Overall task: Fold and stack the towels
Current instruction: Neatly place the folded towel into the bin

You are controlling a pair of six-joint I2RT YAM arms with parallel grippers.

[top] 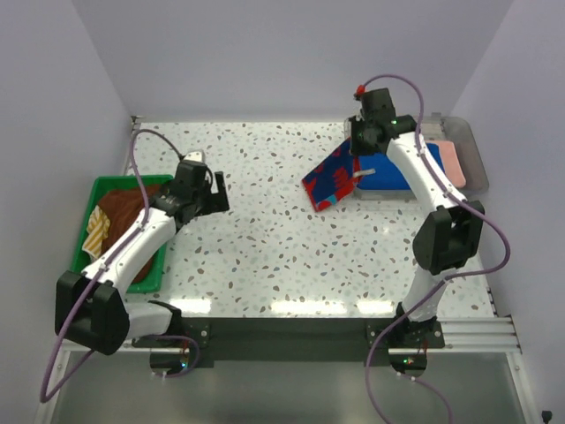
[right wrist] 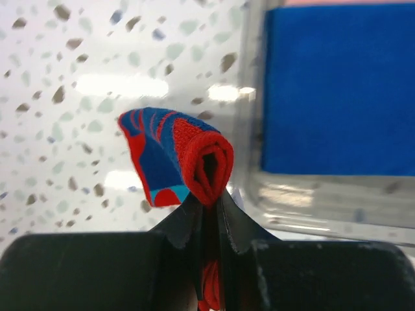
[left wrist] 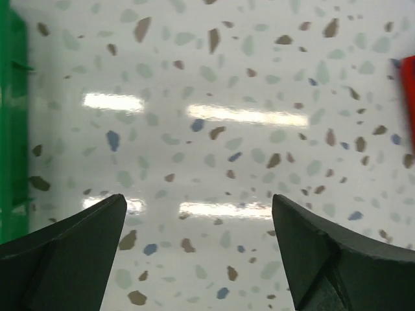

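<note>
Clamped in the right gripper [right wrist: 209, 197]: a rolled fold of the blue towel with red pattern [right wrist: 170, 154], fingers pressed tight on the cloth. From above, hangs below that claw [top: 357, 172] at the far right of the table [top: 265, 238], tilted, just beside the clear tray [top: 477, 146]. Lower edge possibly touching the tabletop; hard to tell from this angle.

In the tray: plain blue towel [top: 393, 183] lying flat, salmon pink towel [top: 451, 159] beside it on the right.

Left gripper [left wrist: 198, 207]: spread wide, nothing between the fingers, over bare speckled table next to the green basket [top: 106, 185].

In the basket: brown towel [top: 124, 205] bunched up, yellowish striped towel [top: 95, 231] at its near left.
</note>
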